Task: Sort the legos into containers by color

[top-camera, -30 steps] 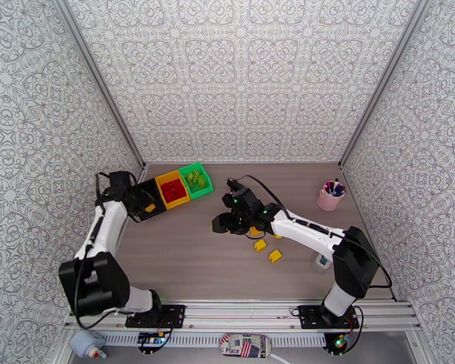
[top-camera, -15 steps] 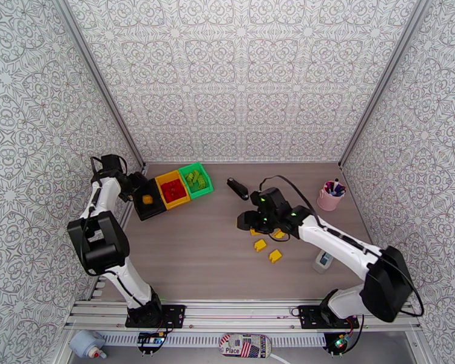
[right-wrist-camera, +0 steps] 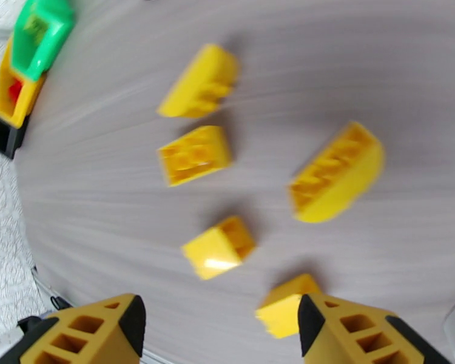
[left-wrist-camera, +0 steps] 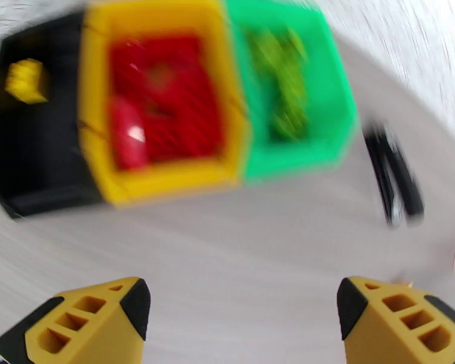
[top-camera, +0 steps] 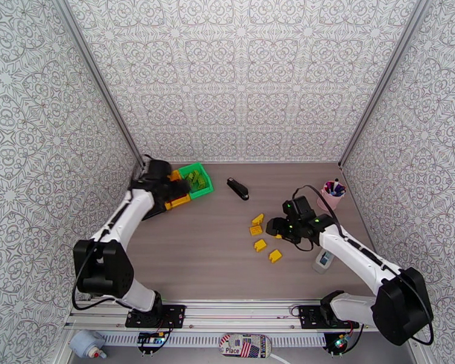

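Several yellow legos lie loose on the table, right of centre. My right gripper hovers open just above them, with one lego close by its right finger; from above it stands at their right edge. The three containers stand in a row at the back left: the black bin holds one yellow lego, the yellow bin holds red legos, and the green bin holds green ones. My left gripper is open and holds nothing, poised over the bins.
A black stapler-like object lies just right of the green bin. A pink cup of pens stands at the back right, and a small white item sits by the right arm. Patterned walls close in three sides.
My left gripper opened and left a yellow lego in the black bin, then swung right over the bins. My right arm slid right across the yellow legos, opening slightly and uncovering the stapler.
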